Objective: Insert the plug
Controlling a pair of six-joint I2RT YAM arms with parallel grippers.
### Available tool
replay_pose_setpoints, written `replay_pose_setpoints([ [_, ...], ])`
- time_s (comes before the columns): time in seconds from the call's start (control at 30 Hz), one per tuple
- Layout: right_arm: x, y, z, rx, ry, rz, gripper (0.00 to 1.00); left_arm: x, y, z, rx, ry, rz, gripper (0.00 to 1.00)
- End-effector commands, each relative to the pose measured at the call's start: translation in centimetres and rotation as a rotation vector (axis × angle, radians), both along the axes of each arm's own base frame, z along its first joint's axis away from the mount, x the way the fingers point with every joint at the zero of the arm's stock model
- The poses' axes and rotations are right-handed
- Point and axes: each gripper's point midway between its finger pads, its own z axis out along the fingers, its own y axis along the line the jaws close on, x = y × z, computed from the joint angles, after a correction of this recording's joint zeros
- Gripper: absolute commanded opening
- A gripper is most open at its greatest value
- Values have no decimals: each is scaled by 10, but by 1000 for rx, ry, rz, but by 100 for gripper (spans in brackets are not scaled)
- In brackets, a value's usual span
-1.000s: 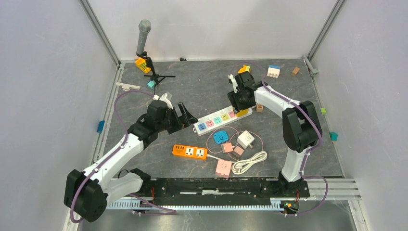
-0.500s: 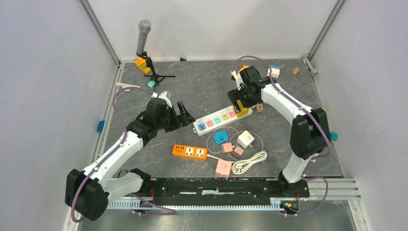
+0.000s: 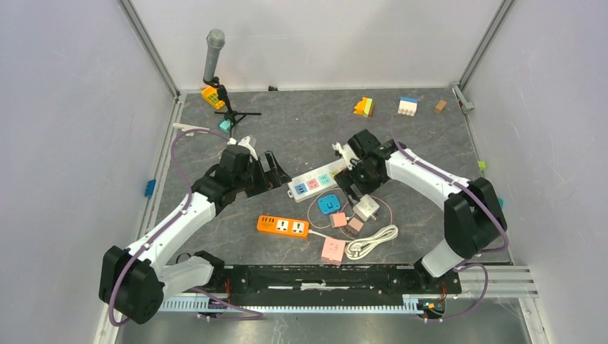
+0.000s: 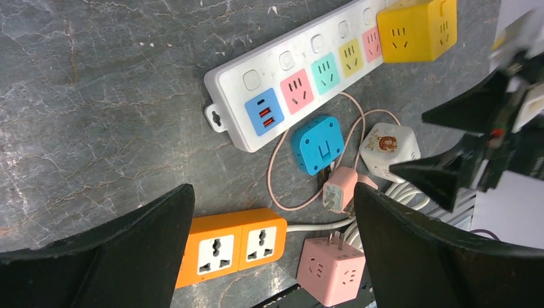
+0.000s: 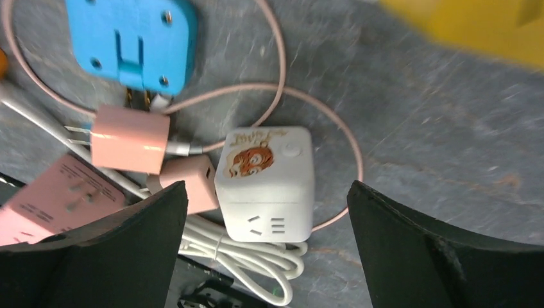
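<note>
A white power strip [image 3: 319,180] with coloured sockets lies mid-table; it also shows in the left wrist view [image 4: 301,83], with a yellow cube adapter [image 4: 417,29] plugged in at its far end. A white cube plug [image 3: 366,208] with a tiger sticker sits just below it. My right gripper [image 3: 357,188] hovers open above this cube, whose body [image 5: 264,183] lies between the spread fingers [image 5: 266,192]. My left gripper [image 3: 279,172] is open and empty beside the strip's near-left end, looking down past it [image 4: 272,192].
A blue plug [image 3: 330,204], a pink charger [image 3: 339,219] with a looped pink cable, a pink cube [image 3: 333,249], a coiled white cord [image 3: 369,242] and an orange two-socket strip [image 3: 283,226] crowd round the white cube. A microphone stand [image 3: 214,61] and toy bricks [image 3: 407,106] stand at the back.
My right gripper has left the yellow-cube end of the strip and swung towards the near side, now above the white cube plug. The left arm has hardly moved.
</note>
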Motion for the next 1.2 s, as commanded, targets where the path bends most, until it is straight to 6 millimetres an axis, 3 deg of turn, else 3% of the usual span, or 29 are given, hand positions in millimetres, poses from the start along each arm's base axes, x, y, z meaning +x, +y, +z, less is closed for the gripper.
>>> replay_pose_setpoints([
  [0.0,-29,-9,-15,-29,48,38,97,10,-5,19,-19,-63,-18,100],
  [0.17,-44,-19,-39,-81,85,53,96,9,-6,17,-34,-54,-18,100],
  [0.23,-45,-18,-43,-83,94,58,90,8,-9,16,-54,-49,-20,100],
  [0.33,-44,-18,-46,-93,99,62,74,8,-12,15,-72,-41,-25,100],
  [0.43,-43,-15,-45,-82,95,54,50,9,-16,15,-95,-34,-23,100],
  [0.57,-34,-11,-34,-57,47,43,16,10,-19,16,-122,-30,-20,100],
  [0.67,-25,-4,-20,-29,8,53,0,9,-24,15,-148,-24,-35,100],
  [0.87,-11,23,13,115,-89,144,0,2,-47,13,-230,35,-142,100],
  [1.17,-21,72,40,353,-114,335,0,-21,-96,10,-333,144,-350,100],
])
